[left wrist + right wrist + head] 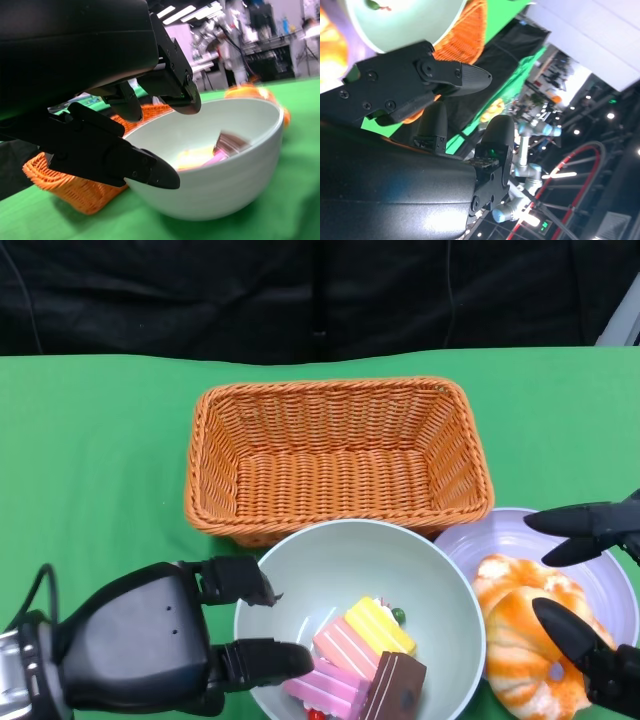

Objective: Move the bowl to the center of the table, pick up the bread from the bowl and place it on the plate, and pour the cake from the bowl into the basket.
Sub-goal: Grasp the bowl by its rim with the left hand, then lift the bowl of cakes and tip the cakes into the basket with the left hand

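My left hand (160, 645) is closing on the near-left rim of the bowl (400, 560) — cake (362, 665) slices inside — in front of the basket (335, 455), whose long axis runs left-right, while my right hand (590, 590) hovers fingers apart, empty, over the bread (525, 640) on the plate (610, 605).

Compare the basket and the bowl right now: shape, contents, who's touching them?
The basket is rectangular, woven and orange; the bowl is round, smooth and pale green.
The basket holds nothing visible; the bowl holds cake slices.
Nothing touches the basket; the left hand has its fingers at the bowl's near rim, one over the edge and one outside.
The basket sits farther from the robot; the bowl is nearer, its far rim overlapping the basket's front in the head view.
Both stand upright on the green table.
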Controlling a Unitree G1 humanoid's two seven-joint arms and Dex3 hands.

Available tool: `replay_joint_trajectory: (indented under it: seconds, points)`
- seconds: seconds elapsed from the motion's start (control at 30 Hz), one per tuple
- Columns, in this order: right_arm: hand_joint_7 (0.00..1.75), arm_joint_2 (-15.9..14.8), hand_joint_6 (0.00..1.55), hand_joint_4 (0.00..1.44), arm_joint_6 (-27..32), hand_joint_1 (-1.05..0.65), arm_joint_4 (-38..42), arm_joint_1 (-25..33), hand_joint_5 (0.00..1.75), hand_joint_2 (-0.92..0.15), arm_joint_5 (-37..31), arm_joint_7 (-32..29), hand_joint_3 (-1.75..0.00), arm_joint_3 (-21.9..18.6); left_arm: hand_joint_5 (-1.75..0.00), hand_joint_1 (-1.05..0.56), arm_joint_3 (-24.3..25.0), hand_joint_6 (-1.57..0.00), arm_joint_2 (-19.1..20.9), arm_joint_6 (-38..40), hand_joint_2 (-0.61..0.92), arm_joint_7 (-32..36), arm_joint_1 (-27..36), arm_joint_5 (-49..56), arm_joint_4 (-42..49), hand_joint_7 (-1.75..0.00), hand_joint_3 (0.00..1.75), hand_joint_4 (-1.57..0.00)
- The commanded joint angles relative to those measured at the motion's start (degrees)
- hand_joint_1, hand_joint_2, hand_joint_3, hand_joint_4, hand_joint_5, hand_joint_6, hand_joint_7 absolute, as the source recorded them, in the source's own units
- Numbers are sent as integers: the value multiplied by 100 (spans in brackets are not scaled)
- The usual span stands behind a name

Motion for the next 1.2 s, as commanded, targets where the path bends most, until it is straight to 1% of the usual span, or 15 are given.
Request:
replay_joint_trajectory:
  seconds: [0.03, 0.1, 0.23, 0.4, 0.5, 0.53, 0.6, 0.63, 0.67, 0.7, 0.77, 0.8, 0.93, 1.1, 1.2]
  points:
    - [141, 77, 8, 26, -144, -30, 33, -4, 155, -56, 159, -59, -95, 49, -100, -53, -501, -73, 240, 147, 85, 600, -400, 538, 423, -12, 0, -36]
    - [141, 156, 5, 25, -171, -32, 5, 12, 155, -56, 152, -86, -96, 123, -109, -48, -891, -81, 313, 284, 85, 967, -690, 879, 759, -17, 0, -39]
    - [141, 246, 5, 29, -213, -33, -36, 48, 158, -56, 110, -126, -97, 174, -114, -42, -1573, -92, 391, 530, 84, 1531, -1115, 1248, 1289, -22, 0, -44]
    - [141, 296, 4, 24, -328, -31, 45, 65, 157, -55, 108, -162, -98, 201, -112, -39, -2354, -95, 312, 783, 81, 1898, -1565, 1400, 1943, -16, 0, -48]
    - [140, 340, 5, 30, -494, -34, 90, 101, 154, -57, 75, -232, -94, 193, -110, -39, -2720, -105, 209, 836, 81, 2252, -1751, 1380, 2210, -15, 0, -55]
    - [139, 373, 7, 31, -540, -35, 94, 121, 154, -58, 58, -271, -91, 188, -130, -41, -2842, -113, 172, 901, 80, 2517, -1806, 1424, 2267, -18, 0, -60]
    - [136, 415, 10, 33, -585, -36, 87, 147, 153, -61, 26, -329, -87, 167, -149, -42, -3053, -119, 94, 1060, 79, 3074, -1893, 1495, 2368, -21, 0, -63]
    - [136, 432, 10, 35, -582, -36, 76, 151, 153, -62, 30, -348, -87, 156, -164, -41, -3136, -110, 61, 1145, 81, 3322, -1924, 1508, 2406, -56, 0, -76]
    - [136, 441, 10, 36, -579, -35, 70, 152, 153, -62, 35, -362, -86, 151, -169, -41, -3211, -100, 44, 1212, 82, 3502, -1955, 1515, 2444, -81, 0, -81]
    - [135, 446, 10, 36, -577, -35, 66, 153, 153, -62, 38, -372, -86, 150, -172, -40, -3289, -95, 39, 1269, 83, 3633, -1989, 1518, 2482, -95, 0, -84]
    - [135, 433, 11, 36, -541, -35, -22, 144, 152, -63, 66, -384, -86, 84, -174, -38, -3289, -88, 212, 1235, 84, 3635, -1965, 1365, 2248, -116, 0, -89]
    - [135, 427, 12, 38, -535, -36, -61, 151, 151, -64, 73, -388, -85, 45, -174, -34, -3234, -84, 337, 1165, 86, 3550, -1902, 1225, 2064, -133, 1, -92]
    - [132, 395, 13, 39, -525, -34, -88, 179, 148, -65, 86, -347, -82, -34, -175, -30, -3004, -78, 747, 951, 90, 3211, -1595, 705, 1470, -157, 2, -95]
    - [132, 372, 13, 40, -605, -32, 8, 222, 149, -63, 128, -303, -85, -4, -175, -30, -2526, -76, 1206, 756, 91, 2459, -1041, -61, 686, -166, 2, -95]
    - [134, 411, 12, 43, -683, -33, 157, 197, 154, -61, 139, -331, -89, 52, -175, -30, -2145, -82, 1342, 696, 91, 2241, -653, -428, 302, -154, 1, -94]
